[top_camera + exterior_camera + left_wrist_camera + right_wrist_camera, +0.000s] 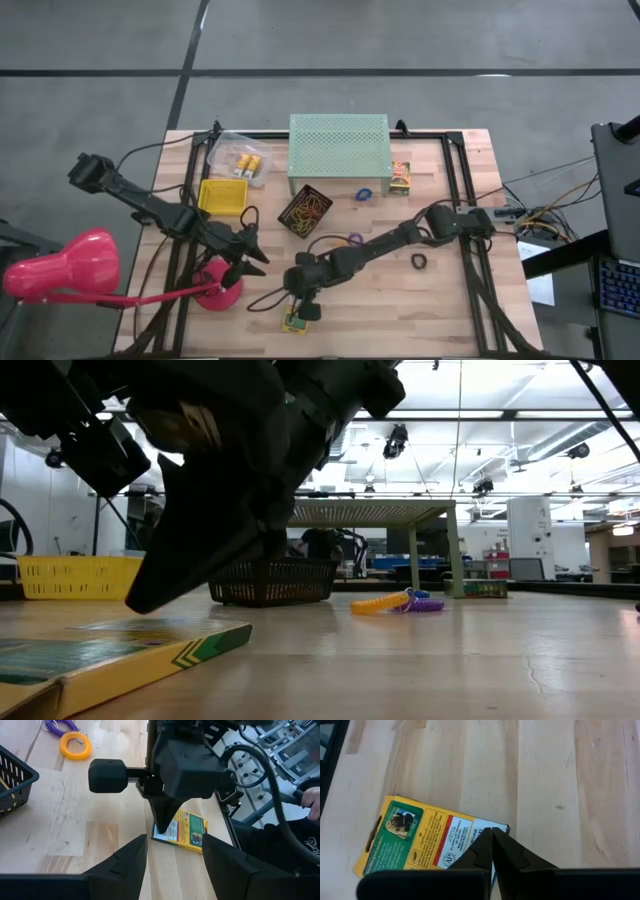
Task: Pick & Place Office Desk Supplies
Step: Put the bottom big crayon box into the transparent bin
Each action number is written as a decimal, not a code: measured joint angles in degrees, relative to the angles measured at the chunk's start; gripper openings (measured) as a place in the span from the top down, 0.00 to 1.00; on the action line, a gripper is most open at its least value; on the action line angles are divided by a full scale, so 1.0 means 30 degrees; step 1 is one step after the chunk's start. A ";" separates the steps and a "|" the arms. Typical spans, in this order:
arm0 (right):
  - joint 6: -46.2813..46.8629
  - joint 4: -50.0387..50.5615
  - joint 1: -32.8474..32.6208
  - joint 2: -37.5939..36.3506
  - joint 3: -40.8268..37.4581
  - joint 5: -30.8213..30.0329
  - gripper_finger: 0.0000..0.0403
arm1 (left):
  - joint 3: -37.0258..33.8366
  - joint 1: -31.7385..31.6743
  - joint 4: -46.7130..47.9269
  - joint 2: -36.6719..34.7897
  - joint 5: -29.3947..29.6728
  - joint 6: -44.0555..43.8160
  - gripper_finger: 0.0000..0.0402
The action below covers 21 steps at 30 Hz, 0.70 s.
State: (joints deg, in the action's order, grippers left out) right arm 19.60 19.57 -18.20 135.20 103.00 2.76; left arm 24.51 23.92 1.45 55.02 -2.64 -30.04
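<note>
The pale plank table (470, 290) carries the mint-green perforated metal stand (338, 148) at the back, with the glossy pink desk lamp (60, 268) off the left front corner. Sorting looks well begun but unfinished: a black mesh basket (304, 210) already holds a tangle of thin rubber bands, and a clear bin (238, 158) holds 2 small yellow pieces, while a yellow bin (224, 196) sits beside it with nothing visible inside. Still loose are a printed box (400, 176) by the stand, a small blue ring (364, 194), a black ring (419, 262), and coiled orange and purple bands (398, 603). The right gripper (492, 836), fingers pressed together, rests its tips on the edge of the flat yellow-and-green box (417, 842) near the front edge, not holding it. The left gripper (172, 851) hovers just beside, fingers spread and holding nothing.
</note>
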 joint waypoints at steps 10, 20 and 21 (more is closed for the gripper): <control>0.1005 0.0445 0.0153 -0.0022 -0.0246 -0.0060 0.98 | 0.0000 0.0000 -0.0006 0.0000 -0.0001 -0.0001 0.52; 0.5313 0.3558 0.0061 -0.0375 -0.0188 -0.1440 0.98 | -0.0015 0.0000 -0.0007 0.0007 -0.0005 -0.0007 0.52; 0.5736 0.3742 0.0020 -0.0401 -0.0188 -0.1561 0.98 | -0.0015 0.0000 -0.0001 0.0007 -0.0005 -0.0007 0.52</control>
State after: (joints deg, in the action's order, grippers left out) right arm 36.81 30.80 -18.13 133.99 102.43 -1.92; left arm 24.47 23.92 1.45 55.04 -2.66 -30.06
